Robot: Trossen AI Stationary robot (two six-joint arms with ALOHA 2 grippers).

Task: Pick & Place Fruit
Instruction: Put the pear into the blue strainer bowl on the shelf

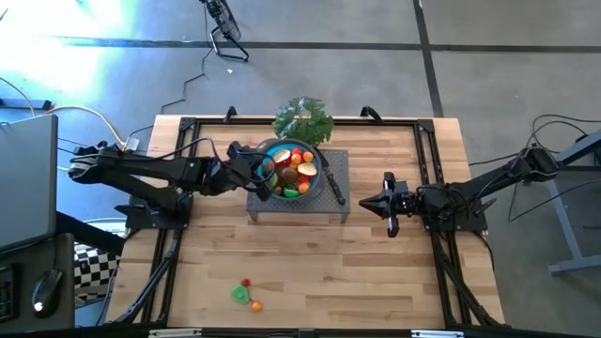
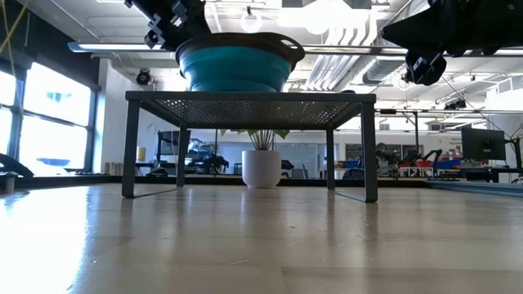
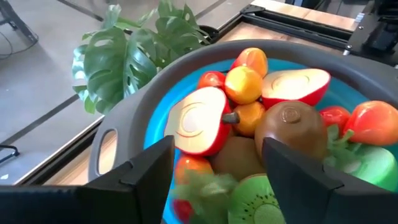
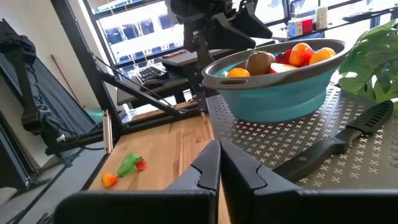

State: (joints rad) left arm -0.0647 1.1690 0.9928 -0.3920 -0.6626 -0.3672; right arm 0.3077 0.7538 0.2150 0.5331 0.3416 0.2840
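A blue bowl with a grey rim (image 1: 269,148) stands on a grey mesh rack (image 1: 310,208) and is heaped with toy fruit (image 3: 249,87): red-skinned halves, orange balls, brown kiwis and a green kiwi slice. My left gripper (image 3: 217,149) is open just over the bowl's left rim (image 3: 124,118). A blurred red-and-green piece (image 3: 199,190) shows low in the gap between its fingers, and neither finger is plainly on it. A few small fruits (image 1: 246,294) lie on the table near its front edge. My right gripper (image 1: 364,201) waits shut to the right of the rack.
A black-handled knife (image 1: 333,183) lies on the rack to the right of the bowl. A leafy green plant (image 1: 303,119) stands behind the rack at the far edge. Bare wood lies in front of the rack, apart from the loose fruits (image 4: 124,167).
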